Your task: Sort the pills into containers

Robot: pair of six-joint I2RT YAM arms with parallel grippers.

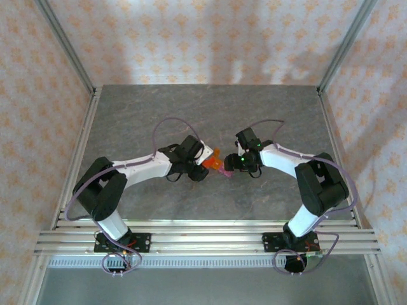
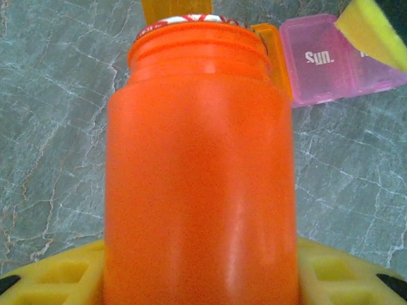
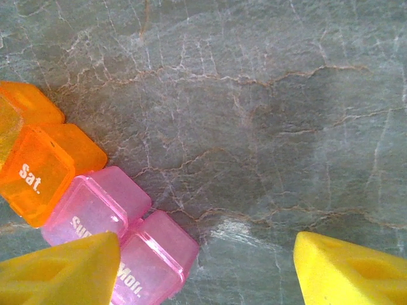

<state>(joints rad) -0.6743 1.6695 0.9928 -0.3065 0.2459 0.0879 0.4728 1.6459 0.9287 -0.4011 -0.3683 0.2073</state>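
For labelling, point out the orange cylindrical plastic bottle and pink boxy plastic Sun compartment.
Orange cylindrical plastic bottle [image 2: 200,190], left wrist view, body.
Pink boxy plastic Sun compartment [image 2: 318,60], left wrist view, labelled face.

I work over a grey desk [image 1: 191,114] veined like marble. Walls [image 1: 210,38] papered in pale cream with a small orange-pink motif close it on three sides, with soft shadows on them. Silver metal posts [image 1: 66,44] rise at the back corners, and ribbed rails [image 1: 203,232] line the near edge.
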